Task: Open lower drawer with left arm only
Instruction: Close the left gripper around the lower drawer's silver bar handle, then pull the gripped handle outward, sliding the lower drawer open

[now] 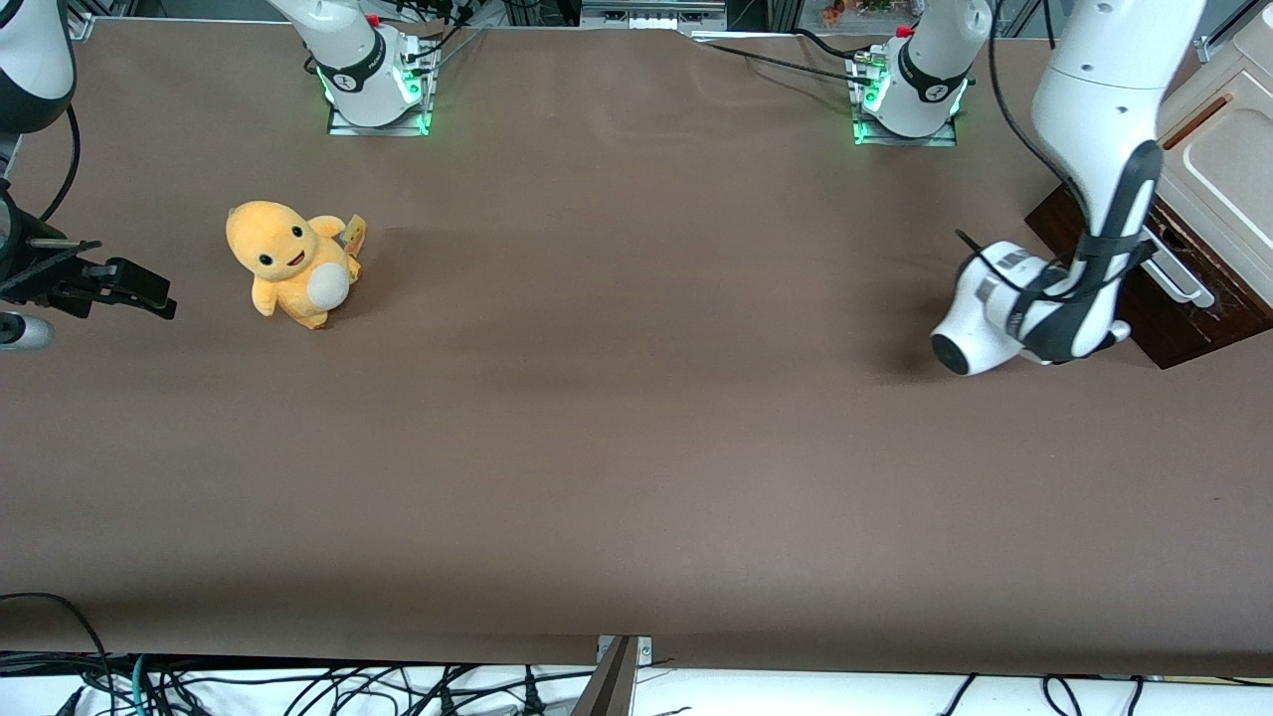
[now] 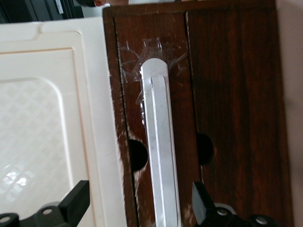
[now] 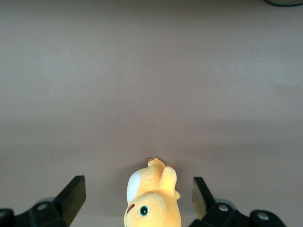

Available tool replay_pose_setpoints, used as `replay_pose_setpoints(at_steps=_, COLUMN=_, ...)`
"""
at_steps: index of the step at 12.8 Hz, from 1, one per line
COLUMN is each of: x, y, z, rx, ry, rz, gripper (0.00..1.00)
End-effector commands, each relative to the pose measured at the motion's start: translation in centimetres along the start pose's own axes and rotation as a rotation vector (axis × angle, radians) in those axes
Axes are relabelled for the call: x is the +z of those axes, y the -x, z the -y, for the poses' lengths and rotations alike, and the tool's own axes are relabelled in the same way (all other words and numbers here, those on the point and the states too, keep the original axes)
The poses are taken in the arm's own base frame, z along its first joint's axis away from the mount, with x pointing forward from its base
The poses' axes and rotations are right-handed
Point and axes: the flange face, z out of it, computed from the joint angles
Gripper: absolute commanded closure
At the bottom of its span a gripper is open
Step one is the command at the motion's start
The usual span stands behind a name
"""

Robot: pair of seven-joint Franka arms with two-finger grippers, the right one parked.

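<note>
The lower drawer (image 1: 1198, 323) has a dark brown wood front and a long white bar handle (image 1: 1181, 281). It sits shut at the working arm's end of the table, below a cream-white panel (image 1: 1228, 164). The white left arm (image 1: 1094, 119) reaches down to it, and its wrist hides the gripper in the front view. In the left wrist view the gripper (image 2: 139, 202) is open, close in front of the drawer front (image 2: 232, 94). Its black fingers (image 2: 78, 201) stand apart on either side of the handle (image 2: 158, 132), not touching it. One finger is over the cream panel (image 2: 47, 118).
A yellow plush toy (image 1: 288, 264) stands on the brown table (image 1: 636, 447) toward the parked arm's end; it also shows in the right wrist view (image 3: 151, 201). Two arm bases (image 1: 373, 80) (image 1: 910, 89) stand at the table's edge farthest from the front camera.
</note>
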Motion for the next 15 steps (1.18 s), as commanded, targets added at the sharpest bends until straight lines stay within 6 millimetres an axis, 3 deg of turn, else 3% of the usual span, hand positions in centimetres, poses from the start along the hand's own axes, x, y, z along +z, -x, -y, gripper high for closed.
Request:
replay_pose_setpoints(at_steps=1, x=1.0, y=0.1, z=-0.4, rx=-0.008, ry=-0.001, rz=-0.02, gripper=0.08)
replay_pose_setpoints(at_steps=3, x=2.2, y=-0.2, z=-1.1, rx=-0.014, ry=0.004, rz=-0.045, gripper=0.16)
replay_pose_setpoints(at_steps=6, x=3.4, y=-0.6, z=-1.4, rx=-0.03, ry=-0.013, rz=-0.048, gripper=0.45)
replay_pose_setpoints(at_steps=11, x=3.8, y=-0.3, z=-2.4, rx=-0.042, ry=-0.022, rz=-0.045, gripper=0.65)
replay_pose_setpoints(at_steps=13, x=3.5, y=-0.3, z=-2.5, rx=-0.058, ry=-0.026, rz=-0.049, gripper=0.82)
replay_pose_setpoints(at_steps=15, x=3.5, y=-0.3, z=-2.4, rx=-0.057, ry=-0.024, rz=-0.043, gripper=0.85)
